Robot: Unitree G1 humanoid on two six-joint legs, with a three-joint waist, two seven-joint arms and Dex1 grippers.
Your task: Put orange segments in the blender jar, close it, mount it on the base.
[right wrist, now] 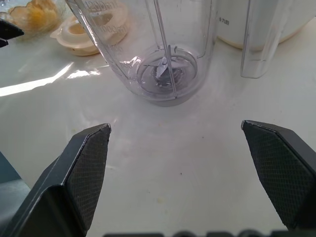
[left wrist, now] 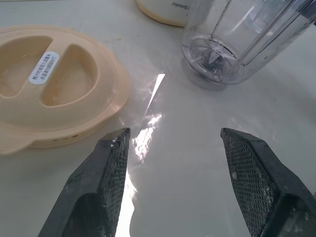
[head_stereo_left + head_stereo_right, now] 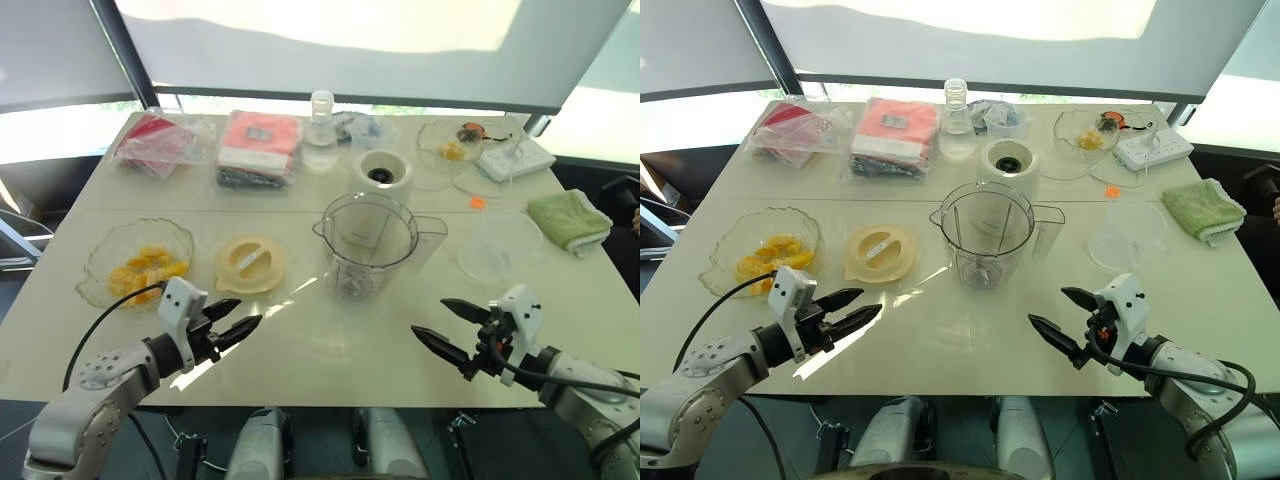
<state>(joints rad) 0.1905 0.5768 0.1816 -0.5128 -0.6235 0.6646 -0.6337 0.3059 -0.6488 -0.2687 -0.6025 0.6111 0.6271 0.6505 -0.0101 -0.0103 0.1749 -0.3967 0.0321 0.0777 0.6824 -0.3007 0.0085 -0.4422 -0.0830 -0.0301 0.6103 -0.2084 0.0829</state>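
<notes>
The clear blender jar (image 3: pixel 368 243) stands upright and empty at the table's middle, its small blade (image 1: pixel 163 68) visible at the bottom. Behind it sits the cream-white base (image 3: pixel 382 173) with a dark socket on top. Orange segments (image 3: pixel 146 272) lie in a shallow glass bowl (image 3: pixel 99 262) at the left. The flat cream lid (image 3: pixel 251 264) rests between bowl and jar. My left gripper (image 3: pixel 236 322) hovers open near the front edge, just in front of the lid. My right gripper (image 3: pixel 452 328) is open at the front right, short of the jar, holding nothing.
Packaged goods (image 3: pixel 258 147), a small clear bottle (image 3: pixel 321 129), a second glass dish with scraps (image 3: pixel 455 145) and a white power strip (image 3: pixel 514 156) line the back. An empty glass bowl (image 3: pixel 499 243) and a green cloth (image 3: pixel 568 220) lie at the right.
</notes>
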